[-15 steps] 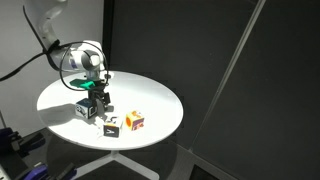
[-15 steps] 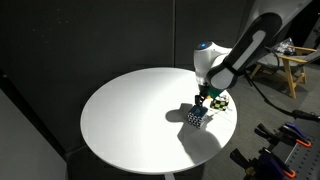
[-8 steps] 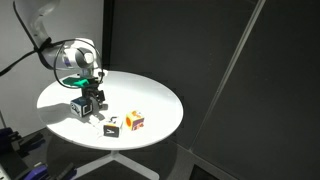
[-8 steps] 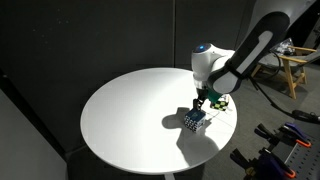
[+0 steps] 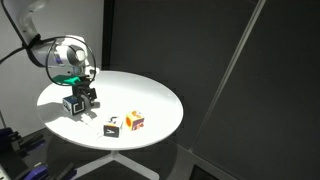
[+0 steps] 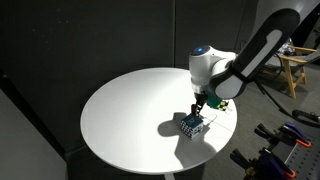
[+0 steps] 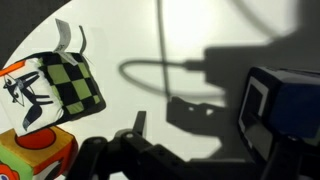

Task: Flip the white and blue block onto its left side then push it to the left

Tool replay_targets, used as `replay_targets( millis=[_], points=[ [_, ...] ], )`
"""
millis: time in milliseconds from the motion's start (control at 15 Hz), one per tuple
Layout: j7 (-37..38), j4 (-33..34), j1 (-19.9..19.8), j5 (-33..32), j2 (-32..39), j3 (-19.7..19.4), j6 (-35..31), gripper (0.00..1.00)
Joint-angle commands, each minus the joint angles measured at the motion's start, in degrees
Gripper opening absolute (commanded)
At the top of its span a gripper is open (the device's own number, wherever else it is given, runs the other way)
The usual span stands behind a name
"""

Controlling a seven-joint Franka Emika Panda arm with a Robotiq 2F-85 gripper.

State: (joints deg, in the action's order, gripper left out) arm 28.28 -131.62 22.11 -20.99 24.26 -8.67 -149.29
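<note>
The white and blue block [image 5: 73, 103] sits on the round white table [image 5: 150, 95], near its edge. It also shows in an exterior view [image 6: 192, 124] and at the right of the wrist view [image 7: 272, 102], with dark blue sides and a white face. My gripper [image 5: 87, 96] is low at the table, right beside the block and touching or nearly touching it. It also shows in an exterior view [image 6: 200, 109]. In the wrist view its dark fingers [image 7: 150, 140] are wide open and hold nothing.
A black cube with a white mark [image 5: 112, 127] and an orange, yellow and red cube [image 5: 134, 121] stand together near the table's front edge. Both appear at the left of the wrist view, the marked cube [image 7: 60, 90] above the orange one [image 7: 35, 152]. Dark curtains surround the table.
The gripper and the white and blue block have slid together across the table, away from the other two cubes and toward the table's edge.
</note>
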Motion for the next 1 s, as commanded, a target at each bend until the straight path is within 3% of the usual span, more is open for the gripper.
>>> replay_targets(
  millis=[0, 400, 933],
  points=[
    [1.1, -2.4, -0.4, -0.5, -2.6, 1.9, 0.0, 1.00],
    [-0.9, -5.4, -2.4, 4.0, -6.2, 6.0, 0.6, 1.00],
    [4.0, -7.8, -4.3, 9.6, -12.9, 7.8, 5.3, 1.00]
  ],
)
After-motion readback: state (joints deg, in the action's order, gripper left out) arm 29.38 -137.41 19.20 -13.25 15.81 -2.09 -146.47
